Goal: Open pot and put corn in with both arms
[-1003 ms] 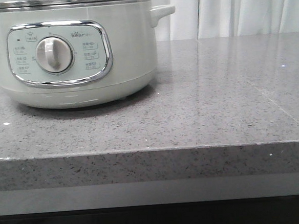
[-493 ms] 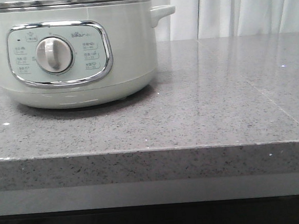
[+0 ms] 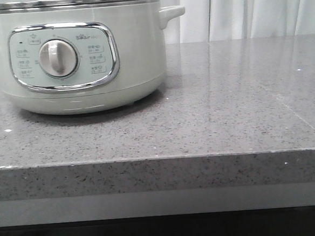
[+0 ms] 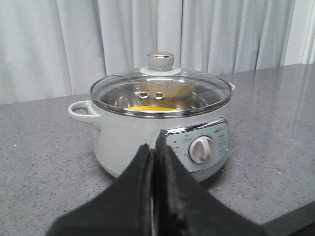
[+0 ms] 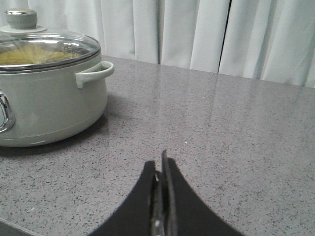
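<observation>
Waiting: only the left arm is stirring — across the last second the front view has stayed the same, pot in the same spot, no arm entering.
Pot: the pot [image 3: 77, 53] sits at the upper left of the front view on the grey worktop [image 3: 211, 119], dial facing the camera; in the left wrist view it fills the centre of the frame.
Lid: the glass lid [image 4: 160, 91] is on, knob [image 4: 160, 61] upright at its middle, rim seated all round as far as I can see.
Corn: a yellow shape [image 4: 147, 107] shows through the glass, low inside the pot; it looks like the corn, though through the glare I cannot make out kernels. The right wrist view shows the same yellowish tint under the lid, at its upper left.
Left gripper: the left gripper [image 4: 153, 150] has its jaws pressed together with nothing between them, aimed at the pot from the near side, clear of it.
Right gripper: the right gripper [image 5: 161, 167] is likewise clenched and empty, low centre of its frame, above bare worktop well apart from the pot.
Meaning: no change to the pot this second, only the left arm moving; if that is the corn inside, my read is the job is finished and the right arm is parked — otherwise the lid is yet to be lifted.
</observation>
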Motion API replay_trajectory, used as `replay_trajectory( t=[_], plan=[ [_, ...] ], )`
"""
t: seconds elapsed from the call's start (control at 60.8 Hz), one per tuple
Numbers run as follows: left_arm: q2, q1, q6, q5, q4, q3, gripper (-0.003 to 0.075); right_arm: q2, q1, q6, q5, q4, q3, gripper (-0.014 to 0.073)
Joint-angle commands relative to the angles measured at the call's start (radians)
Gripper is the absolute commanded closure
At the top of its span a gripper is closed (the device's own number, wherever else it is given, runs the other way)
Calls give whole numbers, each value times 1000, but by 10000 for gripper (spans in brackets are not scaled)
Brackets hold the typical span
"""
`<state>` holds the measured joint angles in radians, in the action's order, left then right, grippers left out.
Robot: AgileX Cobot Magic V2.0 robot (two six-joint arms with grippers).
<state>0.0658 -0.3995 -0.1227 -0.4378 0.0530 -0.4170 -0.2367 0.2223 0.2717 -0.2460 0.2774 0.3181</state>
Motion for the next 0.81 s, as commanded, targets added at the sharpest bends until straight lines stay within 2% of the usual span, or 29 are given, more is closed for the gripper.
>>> replay_trajectory(
  t=[0.0,0.197,0.362,0.608,0.789],
  plan=[
    [-11,36,73,100,-53,2,738,-8,-7,6,82,8,25,662],
    [-95,218,105,102,-46,100,738,-8,-7,6,82,8,25,662],
    [-88,332,105,107,-38,175,738,-8,-7,6,80,8,25,662],
    [-95,409,105,167,4,297,738,-8,-7,6,80,8,25,662],
    [-95,409,105,299,4,413,738,-8,-7,6,80,8,25,662]
  ],
)
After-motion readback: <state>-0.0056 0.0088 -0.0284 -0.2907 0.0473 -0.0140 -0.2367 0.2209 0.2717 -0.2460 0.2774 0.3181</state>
